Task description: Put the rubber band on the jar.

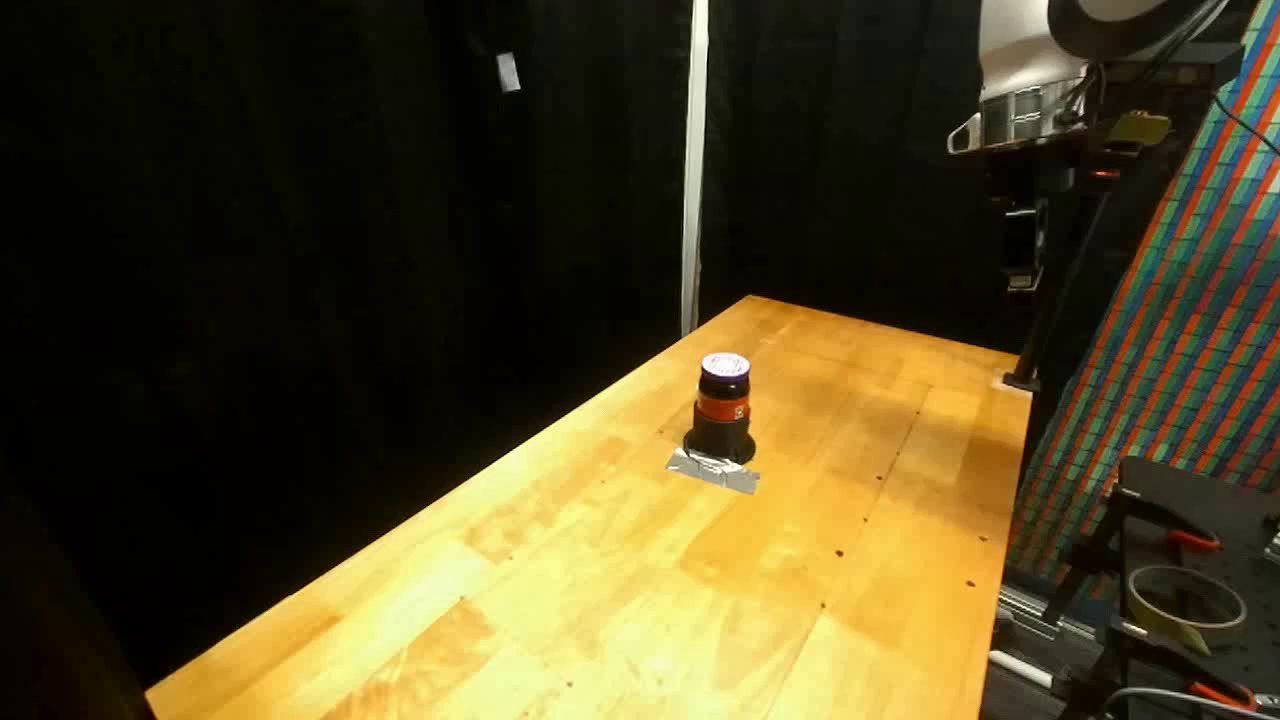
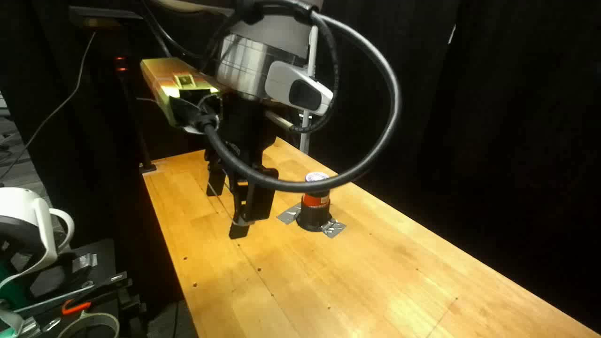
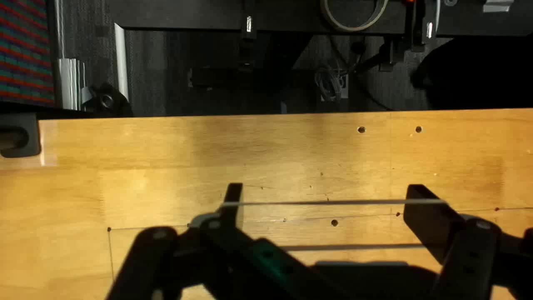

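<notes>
The jar (image 1: 724,408) stands upright on the table, with a pale purple-rimmed lid, an orange-red label and a dark base. It also shows in an exterior view (image 2: 316,201), partly behind the arm's cable, and is out of the wrist view. My gripper (image 2: 227,209) is open above the table, to the side of the jar and apart from it. In the wrist view the gripper (image 3: 325,200) has its fingers wide apart. The rubber band (image 3: 325,203) is looped around both fingers and stretched across the gap in two strands. It also shows at a fingertip in an exterior view (image 2: 244,222).
Silver tape (image 1: 715,472) lies at the jar's black base on the wooden table (image 1: 620,560). A thick black cable (image 2: 396,103) loops from the arm. A post clamp (image 3: 18,135) grips the table's corner. A dark side table (image 1: 1200,500) holds a tape roll. Black curtains hang behind.
</notes>
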{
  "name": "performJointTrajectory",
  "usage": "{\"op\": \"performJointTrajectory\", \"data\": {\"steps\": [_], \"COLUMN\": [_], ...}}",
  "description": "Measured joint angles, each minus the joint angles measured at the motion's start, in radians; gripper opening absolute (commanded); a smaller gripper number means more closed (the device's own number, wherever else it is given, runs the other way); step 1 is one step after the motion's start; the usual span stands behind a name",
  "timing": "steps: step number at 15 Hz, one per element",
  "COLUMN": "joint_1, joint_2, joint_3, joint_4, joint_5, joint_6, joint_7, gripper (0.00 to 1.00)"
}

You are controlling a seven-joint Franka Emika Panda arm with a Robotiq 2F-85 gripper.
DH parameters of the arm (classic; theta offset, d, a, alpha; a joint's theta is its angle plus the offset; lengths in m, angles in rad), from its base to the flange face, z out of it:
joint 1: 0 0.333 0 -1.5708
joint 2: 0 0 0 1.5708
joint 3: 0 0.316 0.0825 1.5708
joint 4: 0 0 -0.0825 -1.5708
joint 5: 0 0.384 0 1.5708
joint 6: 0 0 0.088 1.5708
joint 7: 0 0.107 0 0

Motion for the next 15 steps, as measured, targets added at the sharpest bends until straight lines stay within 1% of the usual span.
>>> {"op": "performJointTrajectory", "data": {"steps": [7,9,11,15], "joint_1": [0.000,0.001,0.009,0.031], "joint_2": [0.003,0.027,0.092,0.300], "joint_3": [0.000,0.003,0.012,0.059], "joint_4": [0.006,0.023,0.088,0.309], "joint_5": [0.000,0.005,0.014,0.045], "joint_6": [0.003,0.039,0.061,0.056], "joint_7": [-0.001,-0.004,-0.022,-0.061], "gripper": [1.00,1.00,1.00,1.00]}}
